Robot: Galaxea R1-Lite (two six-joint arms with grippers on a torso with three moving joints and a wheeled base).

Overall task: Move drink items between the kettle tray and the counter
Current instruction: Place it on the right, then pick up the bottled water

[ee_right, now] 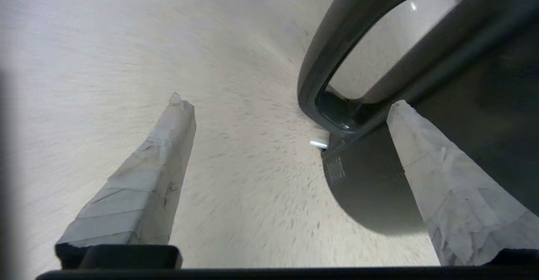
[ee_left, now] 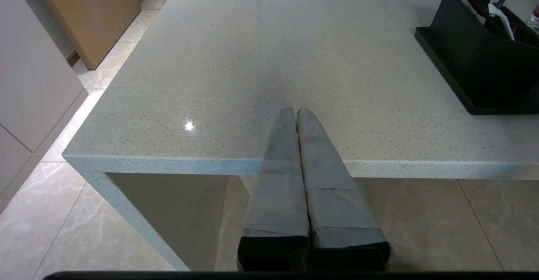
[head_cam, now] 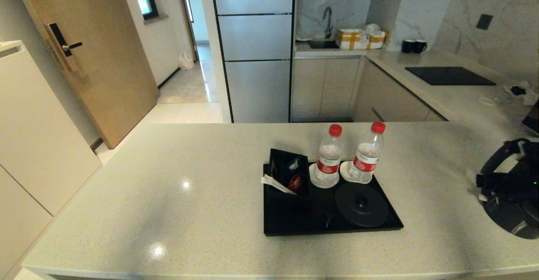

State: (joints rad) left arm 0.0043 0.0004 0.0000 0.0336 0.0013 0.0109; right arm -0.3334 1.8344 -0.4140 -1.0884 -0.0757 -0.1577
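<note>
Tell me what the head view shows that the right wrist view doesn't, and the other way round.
Only the head view shows the kettle tray with its round kettle base, both water bottles standing on white coasters, and the black sachet box. Only the right wrist view shows the right gripper open, one finger by the kettle's loop handle. Both show the counter and the kettle at its right side.
</note>
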